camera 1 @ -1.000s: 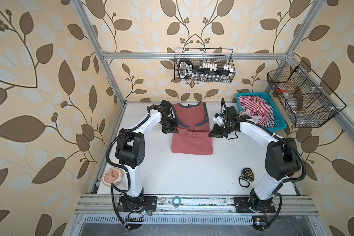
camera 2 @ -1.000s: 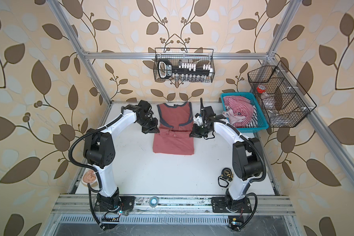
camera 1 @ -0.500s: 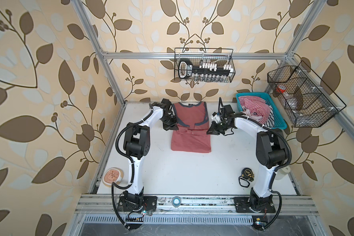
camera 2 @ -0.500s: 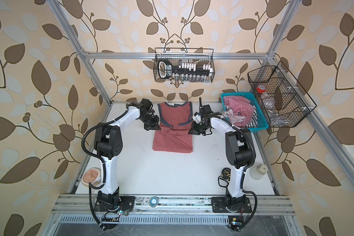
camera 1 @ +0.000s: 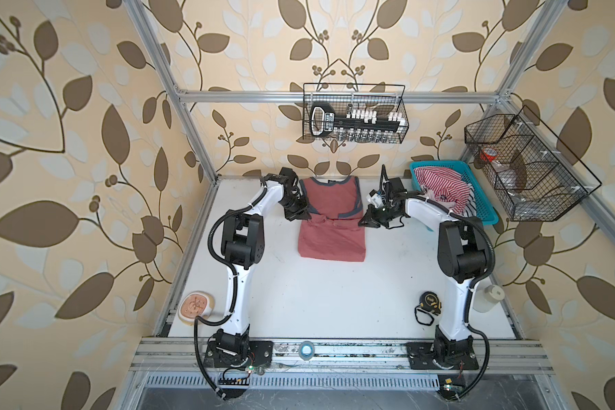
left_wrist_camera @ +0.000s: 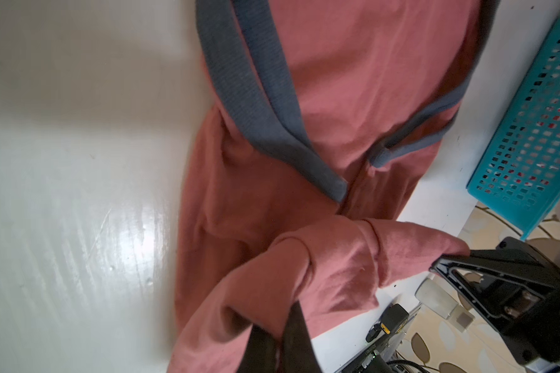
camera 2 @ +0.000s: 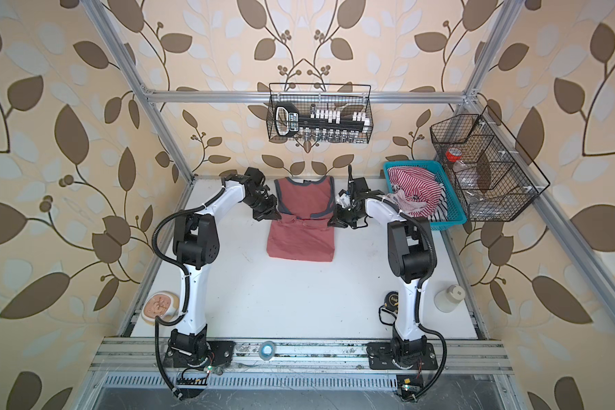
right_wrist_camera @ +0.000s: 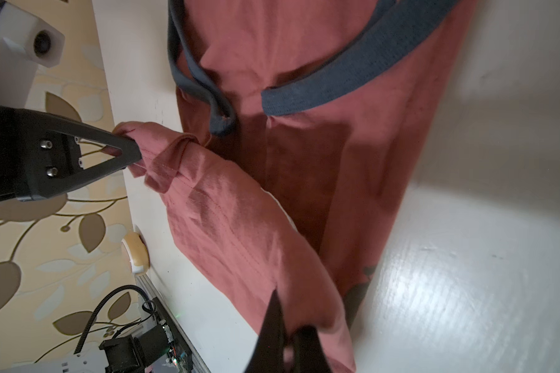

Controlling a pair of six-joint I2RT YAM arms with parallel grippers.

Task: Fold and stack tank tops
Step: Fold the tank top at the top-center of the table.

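Note:
The dusty red tank top [camera 1: 331,234] [camera 2: 300,238] with blue-grey trim lies flat at the back middle of the white table [camera 1: 334,301], its lower part doubled over toward the armholes. My left gripper [camera 1: 300,214] [camera 2: 272,214] [left_wrist_camera: 278,326] is shut on the hem's left corner. My right gripper [camera 1: 364,222] [camera 2: 334,222] [right_wrist_camera: 288,323] is shut on the right corner. The hem stretches between them just above the cloth. The striped tank top [camera 1: 441,184] [camera 2: 414,184] lies crumpled in the blue basket [camera 1: 483,209].
A tape measure [camera 1: 428,301] and a white bottle [camera 1: 489,298] sit at the near right. A round peach object [camera 1: 194,307] is at the near left, and a tape roll [camera 1: 306,349] lies on the front rail. Wire baskets [camera 1: 354,117] [camera 1: 526,170] hang on the back and right walls.
Both arms have lowered their elbows and reached farther back, carrying the hem over the shirt toward the armholes. The fold's near edge has drawn back slightly.

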